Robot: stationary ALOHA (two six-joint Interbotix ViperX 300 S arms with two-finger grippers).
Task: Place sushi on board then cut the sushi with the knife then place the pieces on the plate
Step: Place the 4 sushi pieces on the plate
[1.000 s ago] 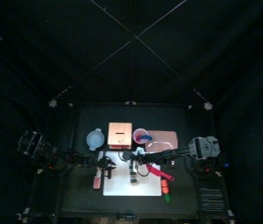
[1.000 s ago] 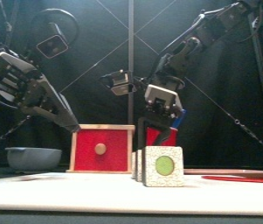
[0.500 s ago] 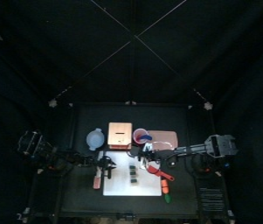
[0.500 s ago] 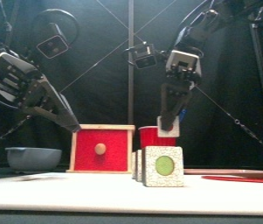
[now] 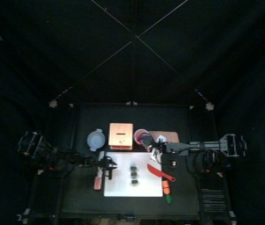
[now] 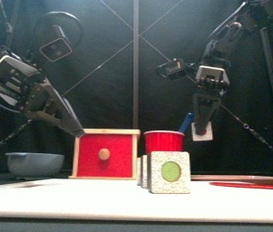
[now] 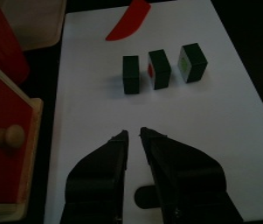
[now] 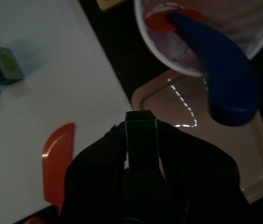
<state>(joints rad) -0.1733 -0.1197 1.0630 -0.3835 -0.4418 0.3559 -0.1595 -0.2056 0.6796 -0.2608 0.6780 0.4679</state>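
The right hand point(image 8: 140, 122) has a dark green block held between its jaws, and it hangs above the desk, just over the near edge of the flat pink tray point(image 8: 256, 153). Just beside it stands the red cup point(image 6: 163, 142), which holds the blue knife point(image 8: 215, 66), blade down and handle leaning out over the rim. The red knife point(image 8: 55, 162) lies loose on the white cutting board point(image 7: 215, 114). The left hand point(image 7: 133, 133) hovers over that board with its jaws at a narrow gap, holding nothing. Beyond it the sushi point(image 7: 159, 70) stands on the board as three dark green blocks side by side, slightly apart. To the left are the wooden box point(image 6: 108, 154), its red drawer closed, and the blue-grey bowl point(image 6: 35, 163), whose inside I cannot make out.
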